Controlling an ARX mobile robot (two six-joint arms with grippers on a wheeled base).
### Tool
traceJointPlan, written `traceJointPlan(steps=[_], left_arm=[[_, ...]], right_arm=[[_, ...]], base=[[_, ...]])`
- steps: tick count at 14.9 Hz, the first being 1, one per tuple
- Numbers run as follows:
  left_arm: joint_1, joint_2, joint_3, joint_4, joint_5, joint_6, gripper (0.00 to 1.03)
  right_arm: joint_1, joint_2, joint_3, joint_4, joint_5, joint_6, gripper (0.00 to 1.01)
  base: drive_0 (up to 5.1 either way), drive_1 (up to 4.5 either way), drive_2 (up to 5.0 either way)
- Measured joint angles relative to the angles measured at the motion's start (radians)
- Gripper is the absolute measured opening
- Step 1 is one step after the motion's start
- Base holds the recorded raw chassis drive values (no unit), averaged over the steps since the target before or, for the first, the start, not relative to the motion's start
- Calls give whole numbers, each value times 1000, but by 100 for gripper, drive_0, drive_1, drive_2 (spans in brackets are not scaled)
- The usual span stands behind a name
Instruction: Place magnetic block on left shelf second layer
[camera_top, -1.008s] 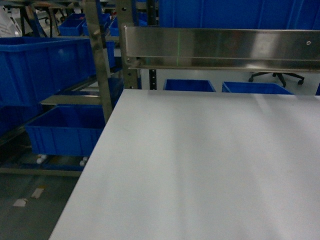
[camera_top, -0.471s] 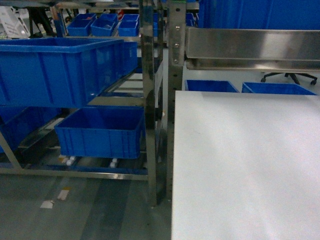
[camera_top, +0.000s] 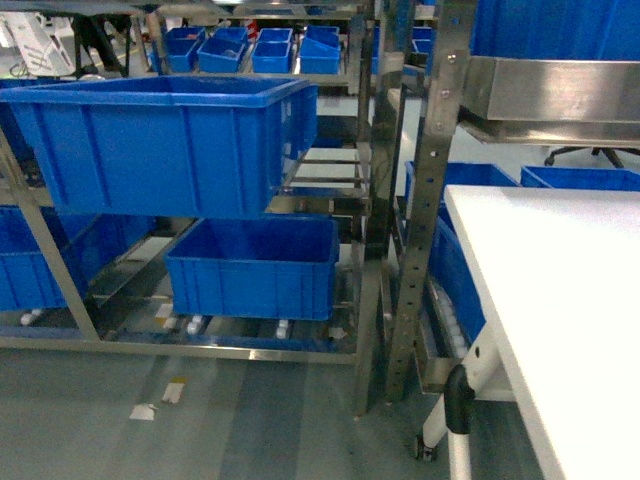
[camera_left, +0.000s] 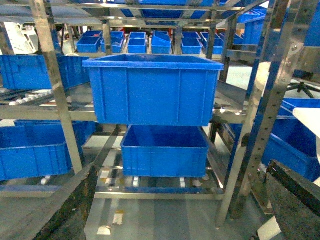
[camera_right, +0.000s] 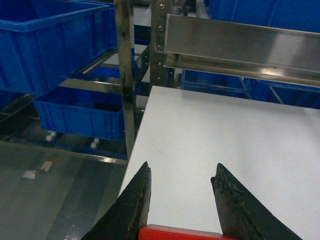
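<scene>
Magnetic block (camera_right: 185, 233), red and unlabelled, between right gripper (camera_right: 181, 200) fingers.

Grey floor (camera_top: 250, 420) ahead of me, bits of tape stuck to it. Steel rack uprights (camera_top: 432, 200), perforated, stand just left of the white table (camera_top: 560, 300). A steel rail (camera_top: 550, 95) runs above the table's far end. More blue tubs (camera_top: 250, 50) sit on racks well behind the uprights. Office chair base (camera_top: 590, 155) beyond the table.

Blue tub (camera_top: 165, 145) on steel rack tier (camera_top: 325, 185)
</scene>
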Motion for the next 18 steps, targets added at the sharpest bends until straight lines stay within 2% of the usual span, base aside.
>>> traceJointPlan(steps=[16,18], left_arm=[[0,0,0,0,0,0,98],[0,0,0,-2,-3,0,98]], right_arm=[[0,-1,0,0,0,-3,33],[0,0,0,0,-1,-3,33]], base=[[-495,250,250],[0,0,0]])
